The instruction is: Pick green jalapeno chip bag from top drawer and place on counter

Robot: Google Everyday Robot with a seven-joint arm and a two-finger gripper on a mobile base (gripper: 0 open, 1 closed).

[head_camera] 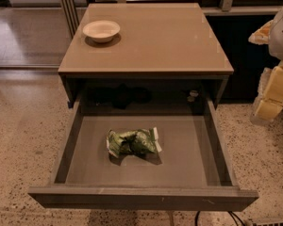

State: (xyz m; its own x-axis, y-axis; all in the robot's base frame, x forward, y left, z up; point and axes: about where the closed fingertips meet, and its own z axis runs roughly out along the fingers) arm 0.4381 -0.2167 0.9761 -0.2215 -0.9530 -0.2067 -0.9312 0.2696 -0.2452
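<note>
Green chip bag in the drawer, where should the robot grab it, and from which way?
Probably the crumpled middle of the green jalapeno chip bag, from straight above: it lies flat on the top drawer floor, with walls blocking sideways reaches. The gripper hangs at the right, beside the counter.

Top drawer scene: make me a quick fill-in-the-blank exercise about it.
1. The green jalapeno chip bag lies in the top drawer, which is ____, not shut.
2. On the counter stands a white ____.
3. The gripper is at the picture's ____ edge, away from the bag.
Missing words: open; bowl; right.
</note>
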